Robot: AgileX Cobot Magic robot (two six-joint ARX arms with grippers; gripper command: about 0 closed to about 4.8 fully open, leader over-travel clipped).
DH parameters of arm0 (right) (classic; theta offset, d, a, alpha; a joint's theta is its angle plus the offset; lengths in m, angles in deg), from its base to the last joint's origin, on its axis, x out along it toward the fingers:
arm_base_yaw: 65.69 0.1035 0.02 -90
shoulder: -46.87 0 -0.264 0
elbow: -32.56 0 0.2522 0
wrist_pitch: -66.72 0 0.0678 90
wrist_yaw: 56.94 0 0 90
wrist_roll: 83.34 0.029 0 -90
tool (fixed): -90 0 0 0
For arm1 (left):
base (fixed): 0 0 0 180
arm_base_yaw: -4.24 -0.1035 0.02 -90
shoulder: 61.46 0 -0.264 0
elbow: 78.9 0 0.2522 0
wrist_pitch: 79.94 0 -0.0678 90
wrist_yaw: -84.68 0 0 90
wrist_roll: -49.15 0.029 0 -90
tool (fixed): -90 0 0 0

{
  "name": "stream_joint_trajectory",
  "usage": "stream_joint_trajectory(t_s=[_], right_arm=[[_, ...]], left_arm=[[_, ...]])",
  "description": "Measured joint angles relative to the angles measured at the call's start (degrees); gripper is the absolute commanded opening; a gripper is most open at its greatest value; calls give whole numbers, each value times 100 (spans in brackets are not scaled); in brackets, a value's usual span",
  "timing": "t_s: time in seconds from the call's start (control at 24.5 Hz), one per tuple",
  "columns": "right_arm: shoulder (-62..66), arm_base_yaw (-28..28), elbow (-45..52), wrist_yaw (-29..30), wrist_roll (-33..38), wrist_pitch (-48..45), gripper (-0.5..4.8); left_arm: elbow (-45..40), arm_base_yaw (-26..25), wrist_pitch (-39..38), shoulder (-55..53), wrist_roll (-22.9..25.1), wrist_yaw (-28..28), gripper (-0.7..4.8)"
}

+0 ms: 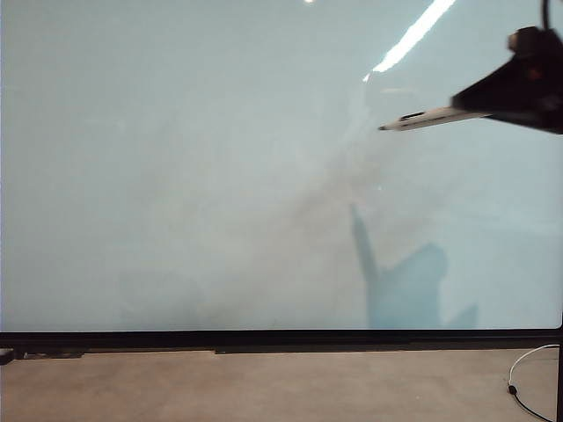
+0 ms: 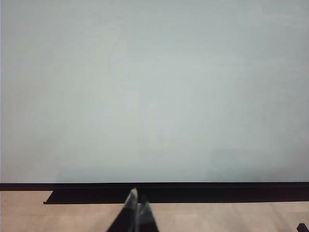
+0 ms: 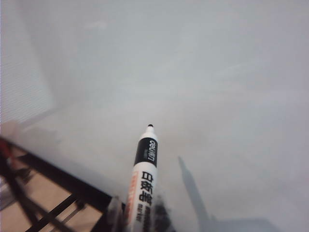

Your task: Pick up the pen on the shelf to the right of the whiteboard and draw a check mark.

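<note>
Exterior view shows my right gripper (image 1: 457, 107) in the upper right of the frame, coming in from the right edge. Its jaws are closed on the pen (image 1: 420, 118), a slim white marker, which lies almost level and points its dark tip to the left, toward the whiteboard (image 1: 193, 193). The shadow of my arm and the pen falls on the board in the lower right part of the frame.

In the right wrist view the marker (image 3: 143, 179) stands out from between my fingers, and its small black tip is bare, without a cap. I cannot tell from these pictures if the tip touches the board already; it seems near but a little apart. I see no line on the board, so the check mark is not yet drawn.

My left gripper (image 2: 136, 208) is at the bottom middle of the left wrist view, its two fingers pressed together and holding nothing, low before the black bottom frame (image 2: 193, 186) of the board.

So I judge the picking is finished and the step now is bringing the tip to the surface. The next move asks for a soft contact, then a short stroke down and right, then a longer stroke up, with steady pressure so that the marker does not slip in my grip.
</note>
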Motion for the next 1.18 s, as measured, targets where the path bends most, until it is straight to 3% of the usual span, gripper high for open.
stream_joint_trajectory(t_s=[0.53,1.02,1.18], right_arm=[[1427,914,-857,-74,-890,-243,-3],[1827,1215,-1298,-341,-1683,-170,-3],[1829,1209,-1314,-350,-1480,-116,-3]], left_arm=[[0,0,0,2,2,-2,-5],[0,0,0,2,0,-2,-4],[0,0,0,2,0,-2,-4]])
